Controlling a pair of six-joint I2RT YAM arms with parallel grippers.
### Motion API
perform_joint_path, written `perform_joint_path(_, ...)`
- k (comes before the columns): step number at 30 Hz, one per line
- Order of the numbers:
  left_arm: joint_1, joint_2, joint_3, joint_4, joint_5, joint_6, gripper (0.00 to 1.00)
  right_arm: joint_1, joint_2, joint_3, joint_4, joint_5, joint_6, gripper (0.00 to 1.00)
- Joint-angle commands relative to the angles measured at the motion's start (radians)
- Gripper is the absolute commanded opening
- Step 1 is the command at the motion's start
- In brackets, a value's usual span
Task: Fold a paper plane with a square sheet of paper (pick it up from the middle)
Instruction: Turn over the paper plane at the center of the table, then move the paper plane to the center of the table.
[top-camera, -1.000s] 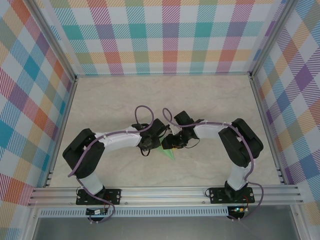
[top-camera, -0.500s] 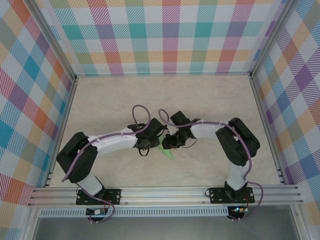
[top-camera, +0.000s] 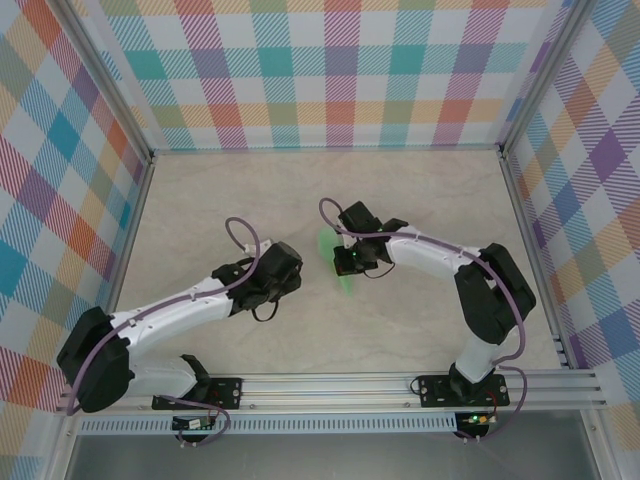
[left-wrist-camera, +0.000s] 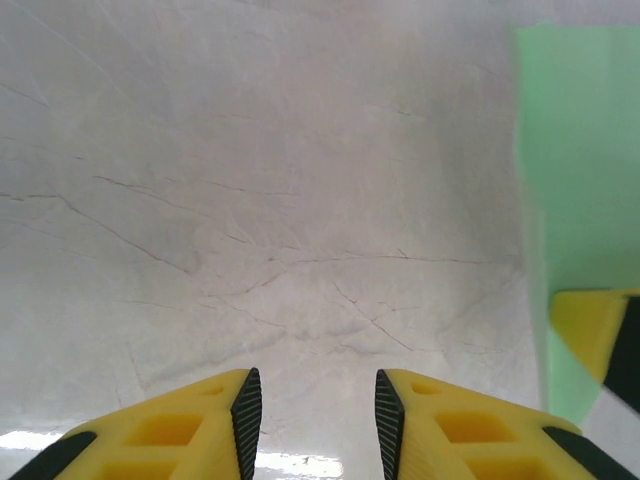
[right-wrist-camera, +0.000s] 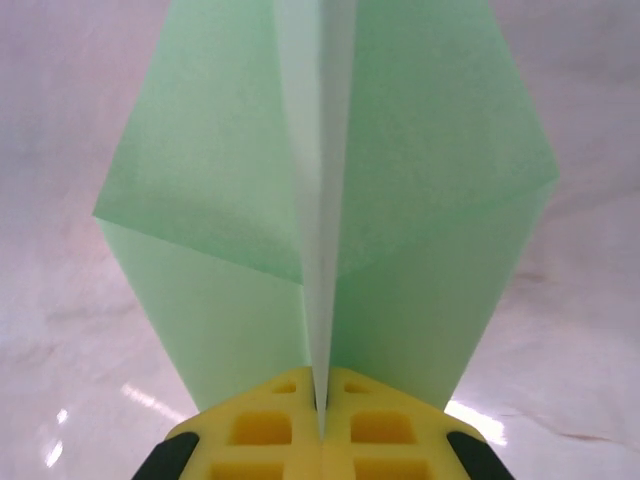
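The light green paper plane (right-wrist-camera: 400, 170) stands on edge with its wings spread to either side. My right gripper (right-wrist-camera: 320, 388) is shut on the plane's centre fold, pinching the keel between its yellow fingers. From above, the paper plane (top-camera: 344, 277) shows at mid-table, sticking out beneath the right gripper (top-camera: 343, 262). My left gripper (left-wrist-camera: 312, 402) is open over bare tabletop with nothing between its pads. It sits to the left of the plane, apart from it (top-camera: 292, 262). A wing of the plane (left-wrist-camera: 580, 160) and a right fingertip (left-wrist-camera: 588, 328) appear at the right edge of the left wrist view.
The marbled beige tabletop (top-camera: 420, 200) is enclosed by checked walls at the back and sides. An aluminium rail (top-camera: 330, 385) runs along the near edge, carrying both arm bases. Free surface lies behind and to the right of the arms.
My right gripper has shut on the plane's keel and carried it slightly back. The left arm has let go, opened a little and pulled away to the left.
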Motion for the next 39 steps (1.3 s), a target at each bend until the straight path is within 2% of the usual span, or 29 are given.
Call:
perform_joint_path(1, 0.010, -0.035, -0.037, -0.015, -0.045, -0.033, 0.38, 0.007, 0.057, 0.082, -0.152, 0.188, 0.038, 0.00)
perform_joint_path(12, 0.017, -0.080, -0.075, -0.030, -0.054, -0.051, 0.39, 0.007, 0.221, 0.206, -0.175, 0.203, 0.102, 0.04)
perform_joint_path(27, 0.030, -0.085, -0.086, -0.028, -0.042, -0.049, 0.40, 0.007, 0.266, 0.196, -0.175, 0.229, 0.141, 0.16)
perform_joint_path(39, 0.032, -0.087, -0.087, -0.023, -0.039, -0.050, 0.40, 0.007, 0.325, 0.220, -0.193, 0.211, 0.163, 0.21)
